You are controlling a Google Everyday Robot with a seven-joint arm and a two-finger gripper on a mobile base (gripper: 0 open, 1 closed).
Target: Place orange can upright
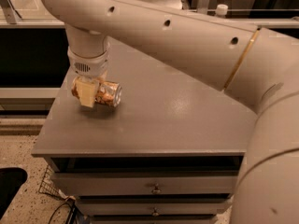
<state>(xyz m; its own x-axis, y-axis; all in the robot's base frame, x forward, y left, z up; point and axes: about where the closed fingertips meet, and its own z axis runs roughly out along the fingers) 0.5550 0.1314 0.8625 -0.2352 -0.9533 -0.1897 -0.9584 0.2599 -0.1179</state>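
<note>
The big pale arm [187,36] cuts across the top and right of what I see, and it hides the far right corner of the counter [177,120]. It reaches down to the pincer [91,97], which hangs over the left side of the counter. The pincer is closed around the orange can [110,92] and holds it. The can lies on its side, and its shiny silver end faces right. One cream finger [87,96] covers the middle of the can. The other finger is hidden behind it. The left end of the can only peeks out a little past the finger. I cannot tell if the can touches the counter or hangs just above it. The can is near the left edge of the counter and a bit back from the front edge. To the right of the can, the gray top is open and flat all the way to the arm. Behind the arm, a white cap [221,9] sticks up, and what is under it is hidden. Below the front edge are drawers [154,189] with small knobs. A wire basket [49,188] sits low by the left corner, partly cut off.
</note>
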